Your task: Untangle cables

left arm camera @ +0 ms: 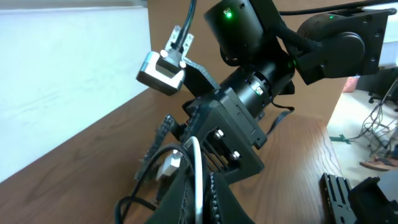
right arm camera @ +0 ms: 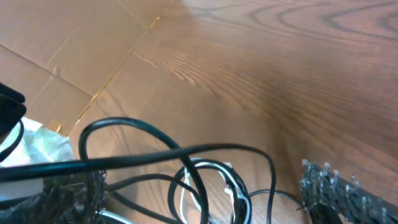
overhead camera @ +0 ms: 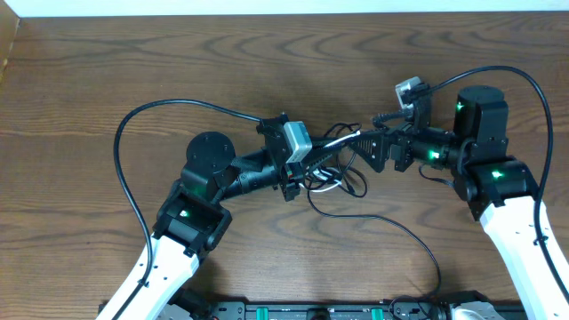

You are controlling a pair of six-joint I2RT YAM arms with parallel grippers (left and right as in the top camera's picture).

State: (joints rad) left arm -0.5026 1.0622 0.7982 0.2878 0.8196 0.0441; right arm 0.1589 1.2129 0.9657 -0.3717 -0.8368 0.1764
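- We see a dark wood-grain table (overhead camera: 356, 53), with a white wall (left arm camera: 62, 74) behind it and cardboard (right arm camera: 56, 56) at its side.
- The cables (overhead camera: 336, 178) sit tangled at mid-table between both arms, one black cord trailing toward the near edge.
- Our left end effector (left arm camera: 199, 190) is pinched tight on a whitish strand.
- Our right end effector (right arm camera: 199, 199) is spread wide, with loops of the cables loose between its fingers.

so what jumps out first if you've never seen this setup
The two arms meet nose to nose over the middle of the table, above the cables, a small black and white tangle. The left gripper is shut on a white strand, while the right gripper stands open with a finger on either side of the loops. One thin black cord trails off toward the near edge.
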